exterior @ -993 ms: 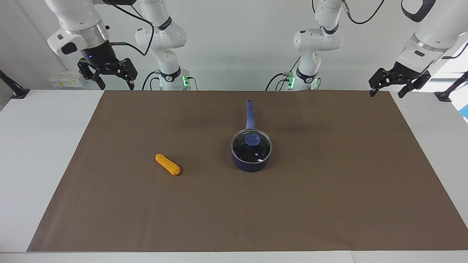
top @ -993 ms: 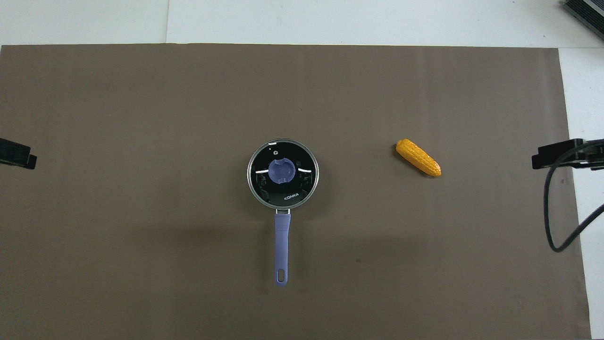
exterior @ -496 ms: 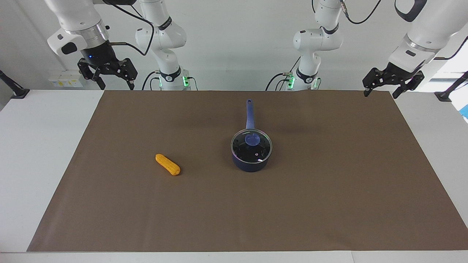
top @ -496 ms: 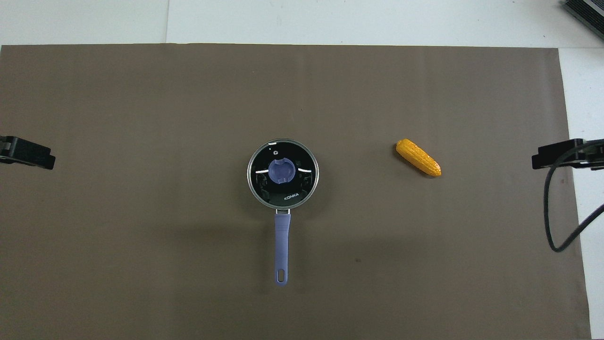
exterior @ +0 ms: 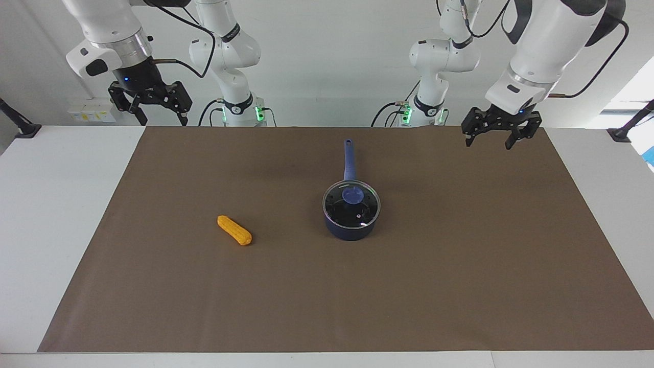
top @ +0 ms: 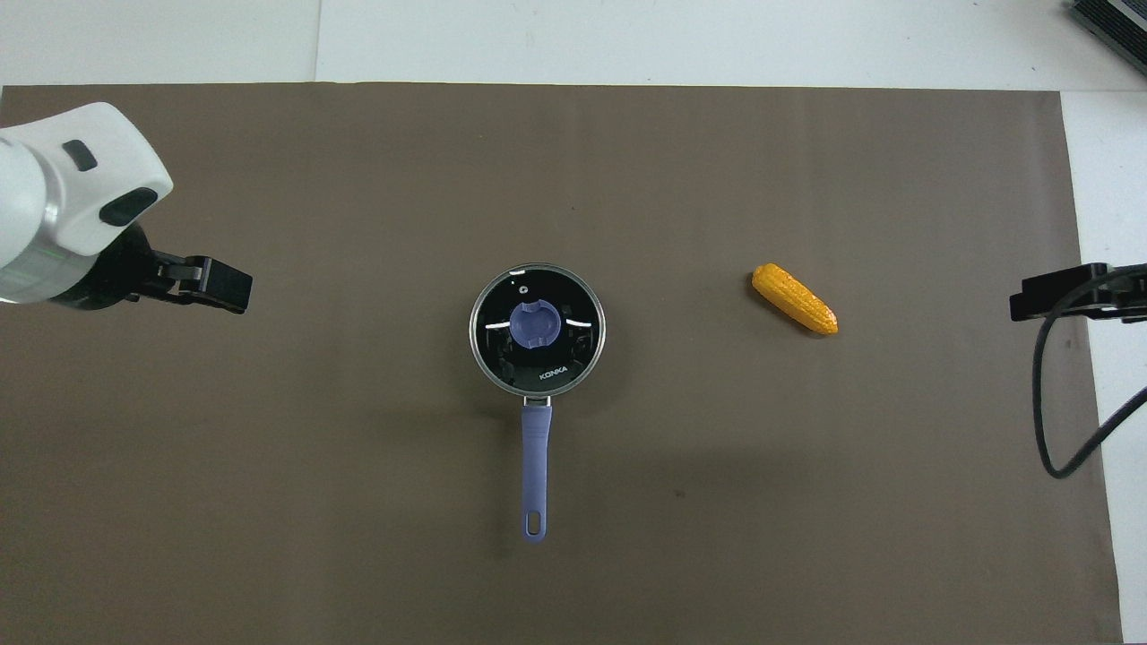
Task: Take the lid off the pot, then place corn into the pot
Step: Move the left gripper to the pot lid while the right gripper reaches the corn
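Glass lid (exterior: 352, 204) on navy pot (exterior: 351, 229) — bumpy corn (exterior: 234, 230) beside.

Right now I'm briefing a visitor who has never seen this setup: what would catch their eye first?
Probably the pot in the middle of the brown mat, its lid on and its handle pointing toward the robots. Next, the corn lying beside it toward the right arm's end. Above, the left gripper hangs open over the mat's edge; the right gripper waits open.

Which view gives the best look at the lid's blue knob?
The overhead view: the knob shows face-on at the centre of the lid, its outline whole. The facing view shows the knob slantwise and foreshortened, on the lid.
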Robot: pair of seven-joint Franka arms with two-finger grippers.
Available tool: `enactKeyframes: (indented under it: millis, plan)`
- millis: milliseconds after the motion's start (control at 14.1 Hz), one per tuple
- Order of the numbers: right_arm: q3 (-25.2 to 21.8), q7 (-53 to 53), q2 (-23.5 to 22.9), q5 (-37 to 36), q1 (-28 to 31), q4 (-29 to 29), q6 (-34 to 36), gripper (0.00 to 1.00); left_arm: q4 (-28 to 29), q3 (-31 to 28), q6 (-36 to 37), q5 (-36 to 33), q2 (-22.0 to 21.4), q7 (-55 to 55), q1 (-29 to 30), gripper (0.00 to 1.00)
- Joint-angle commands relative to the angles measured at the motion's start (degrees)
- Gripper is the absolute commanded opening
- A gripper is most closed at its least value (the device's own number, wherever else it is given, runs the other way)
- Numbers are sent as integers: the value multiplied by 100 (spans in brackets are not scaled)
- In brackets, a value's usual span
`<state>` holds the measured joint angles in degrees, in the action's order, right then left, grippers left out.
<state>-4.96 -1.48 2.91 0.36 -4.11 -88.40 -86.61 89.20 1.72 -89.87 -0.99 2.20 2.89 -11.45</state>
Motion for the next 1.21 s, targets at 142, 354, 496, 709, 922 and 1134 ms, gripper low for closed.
enactKeyframes:
  millis: [142,354,496,709,922,1134]
  plan:
    - [74,-10,8,79,-11,68,136,100,290,-76,-390,2,-53,588,-401,100]
    - [74,350,104,78,-20,-334,-196,100,291,-76,-487,2,114,984,-691,100]
    - [83,473,96,78,-29,-599,-565,100,282,-76,-592,2,219,1370,-849,100]
    - [83,1034,-18,87,-46,-1142,-1250,100,256,-76,-847,-7,491,1942,-1087,100]
    - [91,1815,-456,87,-142,-1478,-1928,100,212,-76,-1041,-33,755,2478,-1315,100]
    - [91,2449,-984,87,-326,-1514,-2455,100,89,-85,-1111,-94,1290,3023,-1613,100]
